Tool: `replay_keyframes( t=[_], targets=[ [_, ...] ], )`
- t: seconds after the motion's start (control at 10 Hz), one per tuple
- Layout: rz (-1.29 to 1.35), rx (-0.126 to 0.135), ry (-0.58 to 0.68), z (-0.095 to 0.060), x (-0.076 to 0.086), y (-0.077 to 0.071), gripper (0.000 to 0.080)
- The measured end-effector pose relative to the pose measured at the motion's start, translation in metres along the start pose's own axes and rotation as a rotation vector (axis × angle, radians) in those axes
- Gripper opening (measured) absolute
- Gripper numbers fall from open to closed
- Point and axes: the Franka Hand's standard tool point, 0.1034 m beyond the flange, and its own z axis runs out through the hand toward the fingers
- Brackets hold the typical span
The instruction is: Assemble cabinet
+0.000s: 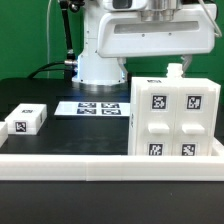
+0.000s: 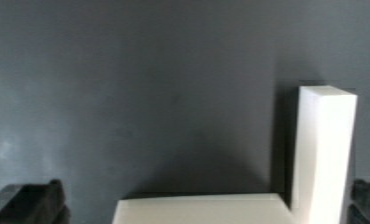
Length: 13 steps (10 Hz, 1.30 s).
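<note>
The cabinet [image 1: 176, 118] is the big white box at the exterior view's right, standing on the black table with several black-and-white tags on its near face. My gripper [image 1: 174, 62] hangs behind its top edge. In the wrist view, white cabinet parts show against the dark table: an upright white bar [image 2: 324, 150] and a flat white surface [image 2: 200, 210]. They lie between my dark fingertips [image 2: 25, 205], which stand wide apart at the frame's edges. My gripper [image 2: 196, 205] is open, and one finger is apart from the white surface.
A small white tagged block [image 1: 27, 120] lies at the exterior view's left. The marker board [image 1: 98, 107] lies flat in front of the robot base [image 1: 100, 65]. A long white rail [image 1: 90, 160] runs along the table's near edge.
</note>
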Motion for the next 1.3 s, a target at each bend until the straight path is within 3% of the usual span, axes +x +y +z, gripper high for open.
replay_keyframes(
  t=[0.9, 1.3],
  targets=[
    [0.022, -0.051, -0.013, 0.026, -0.042, 0.136, 0.0797],
    [0.023, -0.06, -0.002, 0.022, -0.043, 0.168, 0.0797]
  ],
)
